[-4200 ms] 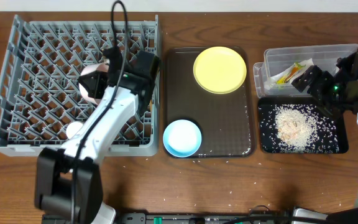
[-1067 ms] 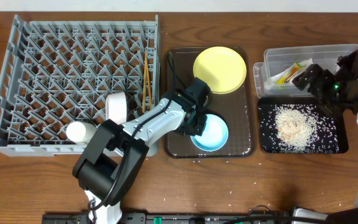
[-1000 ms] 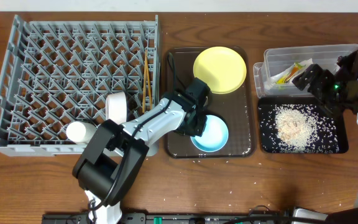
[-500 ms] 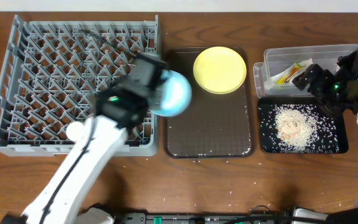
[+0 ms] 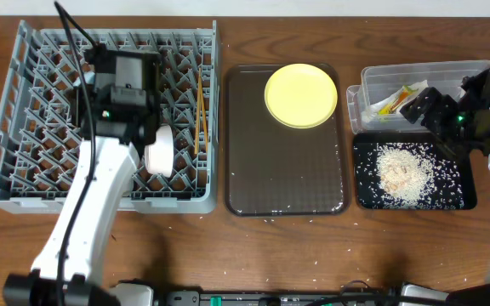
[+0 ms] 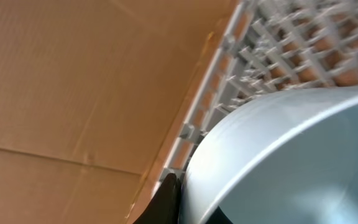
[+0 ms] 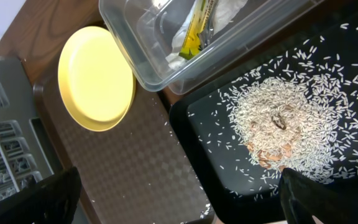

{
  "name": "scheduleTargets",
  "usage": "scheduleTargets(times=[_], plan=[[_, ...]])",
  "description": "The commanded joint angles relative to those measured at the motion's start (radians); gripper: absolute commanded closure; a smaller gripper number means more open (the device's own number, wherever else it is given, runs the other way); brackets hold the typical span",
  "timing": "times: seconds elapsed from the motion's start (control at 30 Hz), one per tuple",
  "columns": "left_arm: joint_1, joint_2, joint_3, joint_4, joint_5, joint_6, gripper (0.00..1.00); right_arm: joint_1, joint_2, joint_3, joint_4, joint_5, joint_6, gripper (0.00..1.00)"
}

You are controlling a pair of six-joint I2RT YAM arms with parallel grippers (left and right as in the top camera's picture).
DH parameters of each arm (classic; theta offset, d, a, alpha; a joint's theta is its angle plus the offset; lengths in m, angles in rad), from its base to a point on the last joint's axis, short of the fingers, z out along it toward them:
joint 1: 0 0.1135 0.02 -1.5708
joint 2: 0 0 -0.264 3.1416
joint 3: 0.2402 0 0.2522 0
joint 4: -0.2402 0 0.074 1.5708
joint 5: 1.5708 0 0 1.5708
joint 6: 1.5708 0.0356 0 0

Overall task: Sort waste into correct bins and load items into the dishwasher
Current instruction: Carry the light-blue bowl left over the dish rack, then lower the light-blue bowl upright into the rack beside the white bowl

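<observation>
1 left claw (image 5: 130, 72) hangs over the 1 grey dish rack (image 5: 100, 202), clamped on the rim of 1 light blue bowl (image 6: 291, 155). The rack carries 1 white bowl (image 5: 158, 151) on edge and 2 chopsticks (image 5: 200, 119). 1 yellow plate (image 5: 301, 95) lies on 1 brown tray (image 5: 283, 178). 1 right claw (image 5: 422, 106), spread wide and gripping nothing, hovers by 1 clear tub (image 5: 475, 72) holding 1 wrapper (image 5: 395, 100) and 1 napkin (image 7: 232, 12). 1 black tray (image 5: 462, 200) bears 1 rice heap (image 5: 402, 170).

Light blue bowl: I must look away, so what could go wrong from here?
The left gripper pinches the light blue bowl only by its rim above the dish rack, so it may slip or land crooked on the pegs. The arm might knock the white bowl standing on edge nearby.
</observation>
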Motion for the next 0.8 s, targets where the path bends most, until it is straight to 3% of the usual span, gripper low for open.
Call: scheduleTargets(times=[0.0,0.13,0.4,0.53,0.77], plan=[[0.046,0.079,-0.012,0.053,-0.104,0.073,0.93,0.005,-0.001,0.007,0.001,-0.004,0.011,0.01],[0.067,0.163,-0.012,0.151,-0.212,0.074,0.92,0.005,-0.001,0.007,0.001,-0.004,0.011,0.01],[0.143,0.291,-0.012,0.275,-0.216,0.171,0.92,0.005,-0.001,0.007,0.0,-0.004,0.011,0.01],[0.188,0.302,-0.016,0.269,-0.17,0.17,0.93,0.005,-0.001,0.007,0.0,-0.003,0.011,0.01],[0.152,0.303,-0.039,0.251,-0.051,0.166,0.92,0.005,-0.001,0.007,0.0,0.023,0.011,0.01]])
